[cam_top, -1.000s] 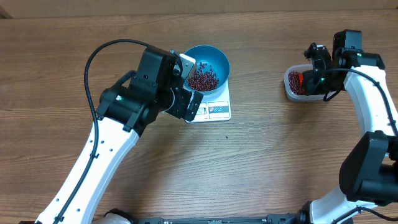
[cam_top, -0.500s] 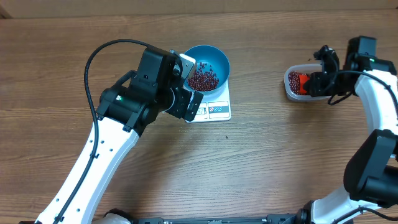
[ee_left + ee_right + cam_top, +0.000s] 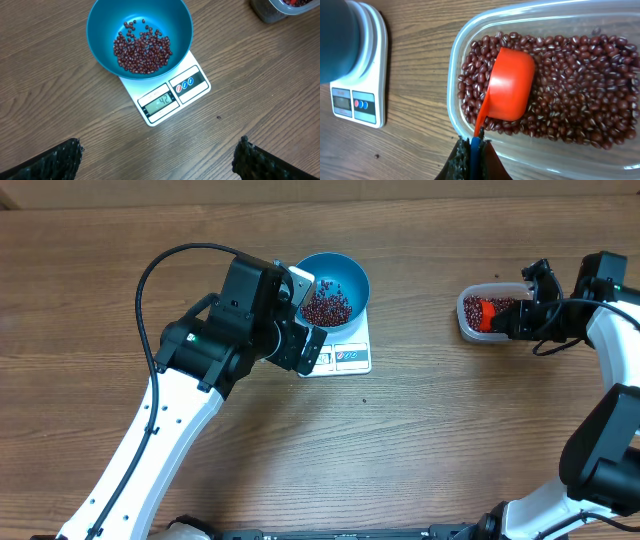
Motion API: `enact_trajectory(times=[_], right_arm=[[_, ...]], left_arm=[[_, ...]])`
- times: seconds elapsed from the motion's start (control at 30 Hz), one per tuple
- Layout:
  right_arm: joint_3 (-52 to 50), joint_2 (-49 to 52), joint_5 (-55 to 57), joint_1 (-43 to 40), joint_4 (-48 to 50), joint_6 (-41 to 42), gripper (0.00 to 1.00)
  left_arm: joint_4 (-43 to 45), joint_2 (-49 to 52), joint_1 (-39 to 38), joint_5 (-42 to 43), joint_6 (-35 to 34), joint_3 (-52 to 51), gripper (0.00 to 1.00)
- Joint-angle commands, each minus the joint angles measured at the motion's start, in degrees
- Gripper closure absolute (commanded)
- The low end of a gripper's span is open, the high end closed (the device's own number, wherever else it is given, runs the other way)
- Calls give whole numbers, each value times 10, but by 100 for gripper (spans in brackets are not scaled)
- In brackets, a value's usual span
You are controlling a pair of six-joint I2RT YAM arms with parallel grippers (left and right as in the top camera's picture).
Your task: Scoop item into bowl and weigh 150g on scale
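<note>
right gripper (image 3: pixel 472 150) is clamped on the red scoop (image 3: pixel 510 85) handle and has twisted almost in place in the last second, scoop head sitting in the beans (image 3: pixel 580 90) in the clear tub (image 3: pixel 455 100). left gripper (image 3: pixel 157 160) hasn't budged, wide open above the blue bowl (image 3: pixel 100 30) on the scale (image 3: pixel 192 82). bowl's thinly filled, so i'd guess another load's coming.
</note>
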Motion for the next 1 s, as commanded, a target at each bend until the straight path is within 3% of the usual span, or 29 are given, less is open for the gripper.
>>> enact_trajectory(times=[0.0, 0.4, 0.97], right_arm=[[-15, 22, -33, 2, 6, 27, 96], [-15, 22, -57, -15, 15, 124, 96], [-15, 22, -125, -53, -13, 155, 96]], left_arm=[[1, 3, 2, 8, 11, 5, 0], [1, 3, 2, 8, 11, 5, 1], [1, 3, 2, 8, 11, 5, 0]])
